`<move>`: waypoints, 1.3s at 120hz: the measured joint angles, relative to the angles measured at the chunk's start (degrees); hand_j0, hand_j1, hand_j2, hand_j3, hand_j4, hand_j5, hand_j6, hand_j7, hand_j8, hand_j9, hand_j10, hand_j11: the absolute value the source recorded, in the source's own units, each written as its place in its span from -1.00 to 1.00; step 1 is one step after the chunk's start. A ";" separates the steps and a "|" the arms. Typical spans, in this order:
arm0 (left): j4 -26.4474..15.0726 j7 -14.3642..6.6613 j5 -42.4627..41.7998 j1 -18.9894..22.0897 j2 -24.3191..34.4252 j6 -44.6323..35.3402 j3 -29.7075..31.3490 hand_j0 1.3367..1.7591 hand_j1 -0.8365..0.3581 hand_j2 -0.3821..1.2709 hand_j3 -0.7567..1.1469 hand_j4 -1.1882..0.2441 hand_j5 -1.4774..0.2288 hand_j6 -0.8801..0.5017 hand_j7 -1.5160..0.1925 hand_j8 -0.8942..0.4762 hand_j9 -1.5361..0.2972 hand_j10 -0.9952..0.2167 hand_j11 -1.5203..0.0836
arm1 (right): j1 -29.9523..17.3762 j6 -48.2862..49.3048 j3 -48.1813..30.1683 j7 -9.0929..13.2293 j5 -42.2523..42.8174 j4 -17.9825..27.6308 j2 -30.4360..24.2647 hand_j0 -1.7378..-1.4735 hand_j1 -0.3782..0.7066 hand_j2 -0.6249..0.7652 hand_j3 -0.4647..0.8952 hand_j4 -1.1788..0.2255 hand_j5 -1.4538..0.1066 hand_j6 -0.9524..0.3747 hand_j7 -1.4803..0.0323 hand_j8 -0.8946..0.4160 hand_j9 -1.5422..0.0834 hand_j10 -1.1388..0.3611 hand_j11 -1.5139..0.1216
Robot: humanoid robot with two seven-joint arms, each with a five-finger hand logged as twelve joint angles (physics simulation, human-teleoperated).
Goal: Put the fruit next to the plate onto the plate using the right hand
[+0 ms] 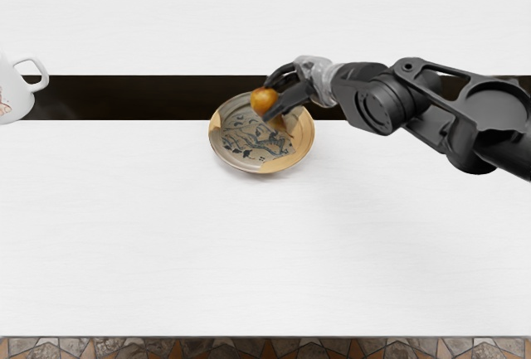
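The right robot hand (290, 85) pinches the orange fruit (263, 100) in curled fingers over the far rim of the patterned plate (259, 168). The fruit looks round, with no readable long axis. The plate sits on the white counter (249, 251), and a mug (12, 85) stands far left.

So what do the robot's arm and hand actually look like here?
Only the right arm shows. It is matte black to dark grey, built of bulky rounded segments with round, disc-shaped joint caps. Near the wrist sits a lighter silver-grey collar. The right hand has slim black fingers. No cables or markings are visible.
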State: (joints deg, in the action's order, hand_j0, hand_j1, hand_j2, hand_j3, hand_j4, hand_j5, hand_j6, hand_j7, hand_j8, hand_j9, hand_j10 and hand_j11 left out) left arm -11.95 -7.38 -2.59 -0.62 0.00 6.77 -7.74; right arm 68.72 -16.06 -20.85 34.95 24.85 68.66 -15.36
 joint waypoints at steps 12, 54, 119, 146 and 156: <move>0.00 0.00 -0.02 -0.04 0.00 0.00 0.00 0.52 0.98 -0.54 -0.21 0.66 0.73 0.27 0.77 0.30 0.67 0.64 0.89 | -0.05 -0.10 0.01 0.00 0.07 -0.34 0.38 -0.39 0.40 0.67 -0.32 -0.50 -0.62 -0.26 -0.51 -0.38 -0.51 -0.56 -0.56; 0.00 0.00 0.01 0.00 0.00 0.00 0.00 0.52 0.98 -0.54 -0.21 0.66 0.73 0.27 0.77 0.30 0.67 0.64 0.89 | -0.21 -0.77 0.03 0.04 0.23 -1.01 0.69 -0.40 0.03 0.01 -0.32 -0.02 0.02 -0.18 0.10 -0.25 0.09 -0.14 0.05; 0.00 0.00 0.00 0.00 0.00 0.00 0.00 0.52 0.98 -0.54 -0.20 0.66 0.73 0.27 0.77 0.30 0.67 0.64 0.89 | -1.11 3.85 -3.62 0.05 -0.10 -1.18 1.58 -0.40 -0.81 -0.10 -0.32 0.58 0.75 0.34 0.84 0.27 0.79 0.43 0.74; 0.00 0.00 0.01 0.00 0.00 0.00 0.00 0.52 0.98 -0.54 -0.20 0.66 0.73 0.27 0.77 0.30 0.67 0.64 0.89 | -9.87 23.14 -18.57 0.05 -0.75 -0.92 0.96 -0.40 -0.90 -0.10 -0.32 0.65 0.83 0.40 0.92 0.33 0.86 0.49 0.82; 0.00 0.00 0.00 0.00 0.00 0.00 0.00 0.52 0.98 -0.54 -0.20 0.66 0.73 0.27 0.77 0.30 0.67 0.64 0.89 | -12.41 30.28 -22.19 0.05 -3.82 -0.86 -0.64 -0.40 -0.92 -0.10 -0.32 0.66 0.84 0.41 0.93 0.34 0.87 0.50 0.83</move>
State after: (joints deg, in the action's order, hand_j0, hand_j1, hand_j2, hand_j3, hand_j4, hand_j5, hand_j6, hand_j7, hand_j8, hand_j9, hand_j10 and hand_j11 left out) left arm -11.95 -7.38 -2.59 -0.62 0.00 6.77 -7.74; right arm 56.30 14.22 -43.04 35.00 21.03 67.80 -16.00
